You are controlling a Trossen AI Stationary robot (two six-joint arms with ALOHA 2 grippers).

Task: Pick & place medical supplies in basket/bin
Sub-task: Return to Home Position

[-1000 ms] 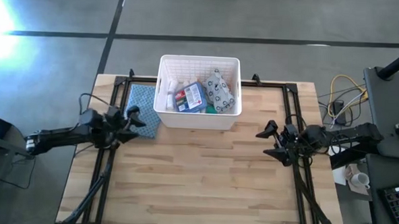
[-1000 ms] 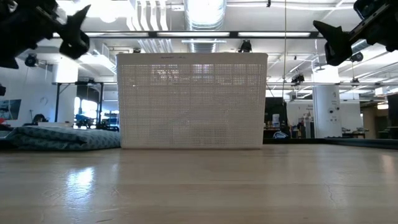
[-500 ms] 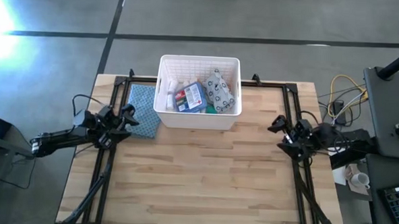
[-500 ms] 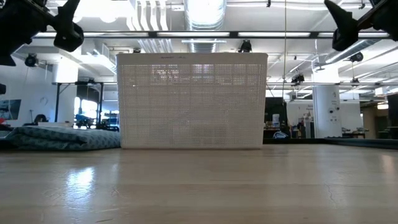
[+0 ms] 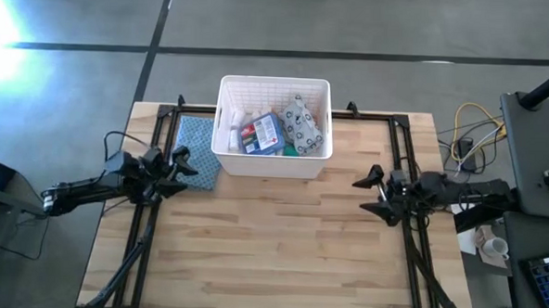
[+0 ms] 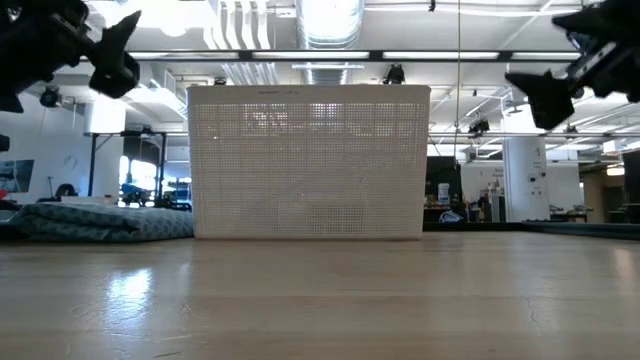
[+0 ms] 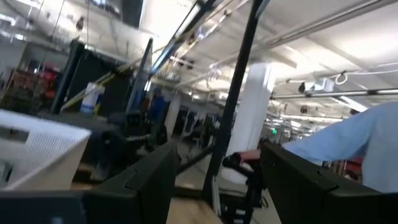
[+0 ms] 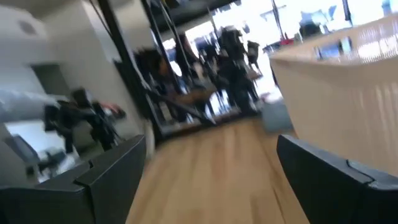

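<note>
Pale wooden tabletop [image 5: 270, 256] from above: at its far middle, white rectangular plastic basket with slotted walls [image 5: 221, 138], loaded with medical supplies, among them blue flat packet [image 5: 261, 133], grey-white spotted pouch [image 5: 303, 125] and white pill bottles [image 5: 236, 123]; none seen loose on the wood. Just beside the basket, blue checked cloth [image 5: 196, 139]. Left gripper [image 5: 183, 162] at the cloth's near edge, fingers half open, holding nothing; right gripper [image 5: 360, 197] well apart from the basket on the other side, spread wide and likewise empty. At table height: basket wall dead centre, both grippers high in the upper corners, clear of the wood. Past the left wrist: parted fingers with nothing between, a basket corner, a person's pale blue sleeve [image 7: 354, 140] beyond. Past the right wrist: same empty gap, basket wall ahead. Probably packing done, homing in hand; next calls for folding both arms back clear of the basket, nothing to grasp.
</note>
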